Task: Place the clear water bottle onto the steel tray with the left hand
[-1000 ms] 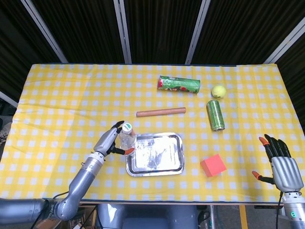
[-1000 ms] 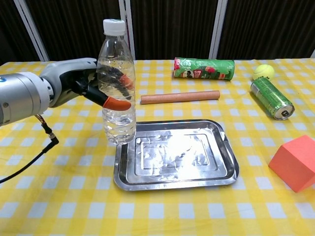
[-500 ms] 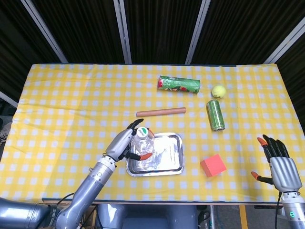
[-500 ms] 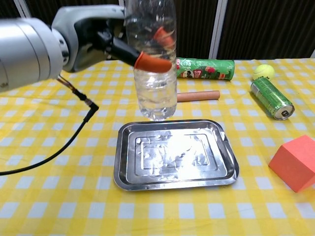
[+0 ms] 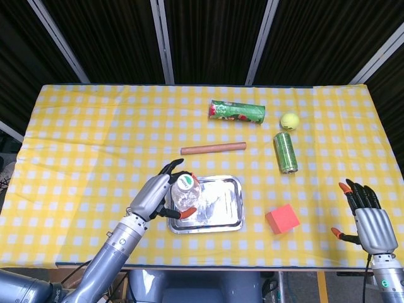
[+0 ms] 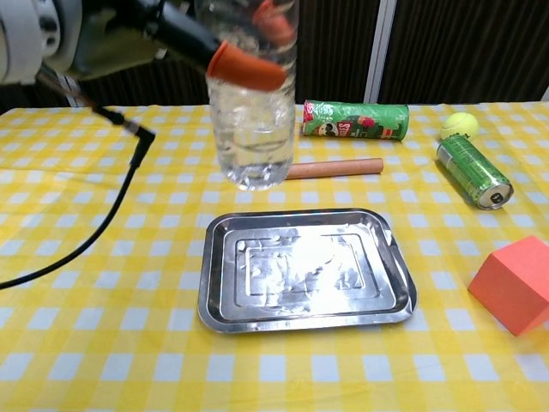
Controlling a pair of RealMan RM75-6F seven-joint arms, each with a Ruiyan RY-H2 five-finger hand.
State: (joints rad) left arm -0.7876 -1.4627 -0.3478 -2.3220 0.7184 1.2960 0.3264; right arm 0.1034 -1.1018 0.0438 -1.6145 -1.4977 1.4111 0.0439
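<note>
A second ago the left hand (image 5: 156, 197) held the water bottle (image 5: 185, 193) upright just off the left edge of the tray (image 5: 222, 218). Since then it has carried the bottle rightward over the tray's left part and lifted it well clear of the metal. In the chest view the bottle (image 6: 252, 103) now sits so high that its cap is cut off at the top.

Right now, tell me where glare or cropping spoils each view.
Chest view: bright glare washes the steel tray floor; the clear water bottle and left hand run off the top edge. Head view: the tray shows only mild sheen, everything sharp; the right hand sits near the frame's corner.
</note>
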